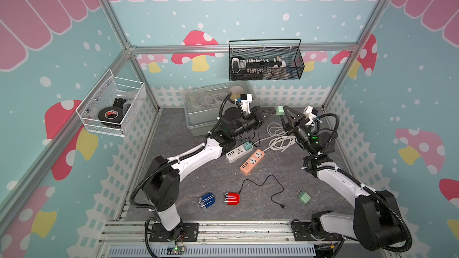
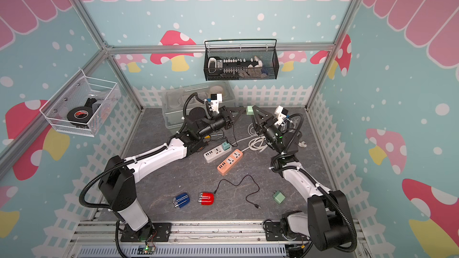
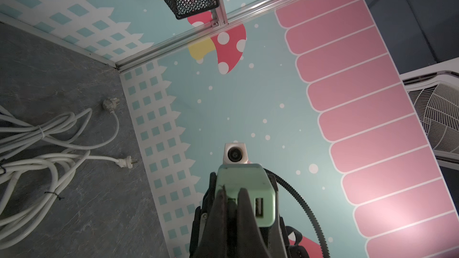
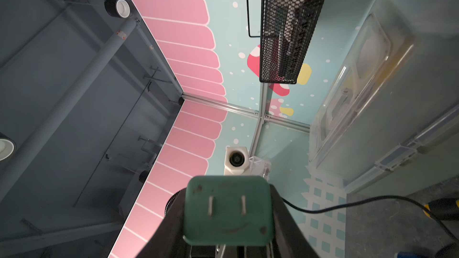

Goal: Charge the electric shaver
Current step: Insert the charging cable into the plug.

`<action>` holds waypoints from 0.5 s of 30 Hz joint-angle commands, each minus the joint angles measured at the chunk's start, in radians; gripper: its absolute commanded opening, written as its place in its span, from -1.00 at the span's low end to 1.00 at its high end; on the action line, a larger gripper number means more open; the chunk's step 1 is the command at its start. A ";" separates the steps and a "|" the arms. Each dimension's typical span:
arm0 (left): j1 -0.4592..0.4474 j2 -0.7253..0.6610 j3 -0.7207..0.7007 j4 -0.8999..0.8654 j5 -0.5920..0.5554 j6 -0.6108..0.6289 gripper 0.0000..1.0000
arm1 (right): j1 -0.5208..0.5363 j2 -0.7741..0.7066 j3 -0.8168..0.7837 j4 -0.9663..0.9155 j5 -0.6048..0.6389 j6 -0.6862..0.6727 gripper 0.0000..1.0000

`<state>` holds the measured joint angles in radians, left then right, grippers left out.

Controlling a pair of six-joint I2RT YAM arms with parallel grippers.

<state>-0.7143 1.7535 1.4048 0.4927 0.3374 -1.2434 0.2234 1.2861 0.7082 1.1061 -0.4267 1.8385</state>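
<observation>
My right gripper [image 1: 281,110] is shut on a pale green charger adapter [image 4: 227,209], held in the air at the back with its two prongs facing the right wrist camera. My left gripper [image 3: 232,194] is shut on the plug of a thin black cable [image 4: 347,204], pressed at the adapter's [image 3: 244,182] USB face beside a free port. That cable runs to a black and yellow device [image 4: 442,208], mostly hidden under the left arm. A red shaver [image 1: 231,198] and a blue shaver [image 1: 207,201] lie at the front. The red one's black cable [image 1: 263,184] ends loose.
A white power strip [image 1: 236,153] with a teal adapter [image 1: 247,145] plugged in and an orange strip [image 1: 252,162] lie mid-table. Coiled white cords [image 1: 280,137] sit under the right arm. A second green adapter [image 1: 304,197] lies front right. A clear bin [image 1: 206,110] stands at the back.
</observation>
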 commanded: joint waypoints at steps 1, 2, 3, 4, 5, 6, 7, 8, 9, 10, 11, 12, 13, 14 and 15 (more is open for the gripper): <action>-0.026 0.065 0.040 -0.051 0.097 -0.043 -1.00 | 0.047 0.012 0.072 0.085 -0.193 0.054 -1.00; -0.026 0.068 0.046 -0.058 0.104 -0.044 -1.00 | 0.046 0.007 0.068 0.072 -0.193 0.052 -1.00; -0.027 0.069 0.050 -0.062 0.105 -0.042 -1.00 | 0.047 0.001 0.060 0.066 -0.181 0.050 -1.00; -0.029 0.071 0.056 -0.072 0.107 -0.039 -1.00 | 0.047 -0.001 0.056 0.065 -0.172 0.047 -1.00; -0.035 0.072 0.059 -0.076 0.104 -0.035 -1.00 | 0.047 0.000 0.058 0.066 -0.164 0.048 -1.00; -0.039 0.073 0.059 -0.079 0.099 -0.033 -1.00 | 0.048 0.003 0.058 0.066 -0.153 0.045 -1.00; -0.046 0.077 0.061 -0.082 0.098 -0.031 -1.00 | 0.051 0.007 0.066 0.066 -0.147 0.045 -1.00; -0.049 0.083 0.064 -0.081 0.099 -0.032 -1.00 | 0.052 0.015 0.077 0.062 -0.148 0.045 -1.00; -0.052 0.089 0.071 -0.087 0.101 -0.032 -1.00 | 0.058 0.022 0.090 0.050 -0.155 0.045 -1.00; -0.056 0.094 0.079 -0.100 0.105 -0.029 -1.00 | 0.066 0.025 0.105 0.026 -0.167 0.038 -1.00; -0.056 0.096 0.085 -0.112 0.107 -0.023 -1.00 | 0.073 0.023 0.111 0.008 -0.174 0.026 -1.00; -0.057 0.098 0.089 -0.123 0.106 -0.016 -1.00 | 0.081 0.017 0.115 -0.018 -0.173 0.014 -1.00; -0.057 0.098 0.090 -0.132 0.107 -0.012 -1.00 | 0.085 0.010 0.111 -0.047 -0.170 0.005 -1.00; -0.057 0.098 0.092 -0.139 0.108 -0.010 -1.00 | 0.085 0.002 0.107 -0.066 -0.166 -0.002 -1.00; -0.056 0.098 0.090 -0.143 0.108 -0.007 -1.00 | 0.085 -0.003 0.100 -0.076 -0.158 -0.006 -1.00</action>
<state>-0.7029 1.7977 1.4849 0.4599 0.3401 -1.2739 0.2237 1.3056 0.7757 1.0290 -0.3973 1.8404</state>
